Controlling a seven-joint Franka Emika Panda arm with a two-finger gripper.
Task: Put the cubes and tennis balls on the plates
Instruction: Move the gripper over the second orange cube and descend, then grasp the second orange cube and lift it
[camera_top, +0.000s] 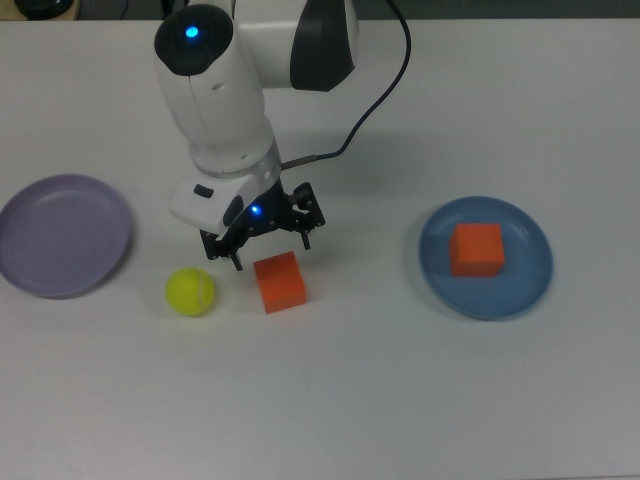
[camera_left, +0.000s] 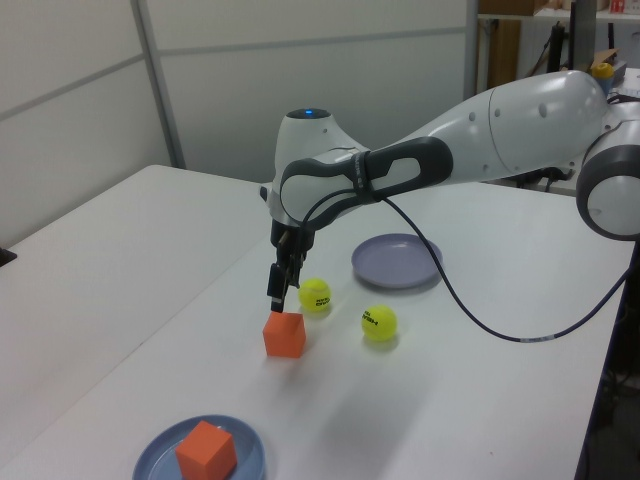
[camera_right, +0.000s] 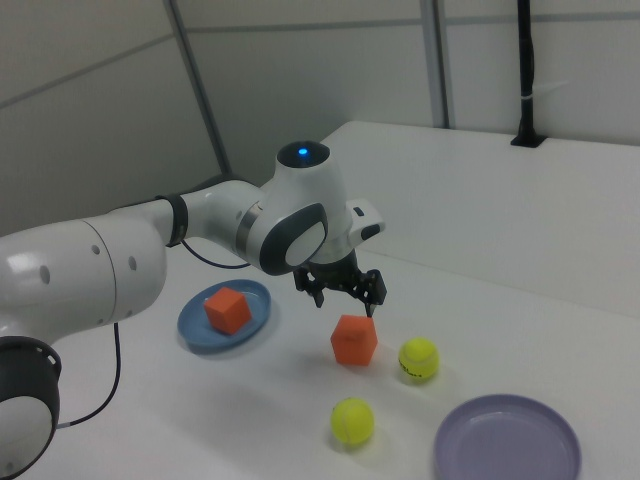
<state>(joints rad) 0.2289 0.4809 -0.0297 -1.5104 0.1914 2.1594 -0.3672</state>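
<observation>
One orange cube (camera_top: 476, 249) rests on the blue plate (camera_top: 522, 277) at the top view's right. The other cube (camera_top: 280, 282) lies on the table, and my gripper (camera_top: 270, 248) hovers open just above its far edge, holding nothing. A tennis ball (camera_top: 190, 292) lies to that cube's left in the top view, where the arm hides the second ball. The left view shows both balls (camera_left: 315, 295) (camera_left: 379, 323) beyond the loose cube (camera_left: 285, 334). The lavender plate (camera_top: 60, 235) holds nothing. In the right view my gripper (camera_right: 344, 291) hangs over the cube (camera_right: 353, 340).
The white table stretches out on all sides. My arm reaches in from the top view's upper edge, with a black cable looping beside it. Wall panels stand behind the table in the left and right views.
</observation>
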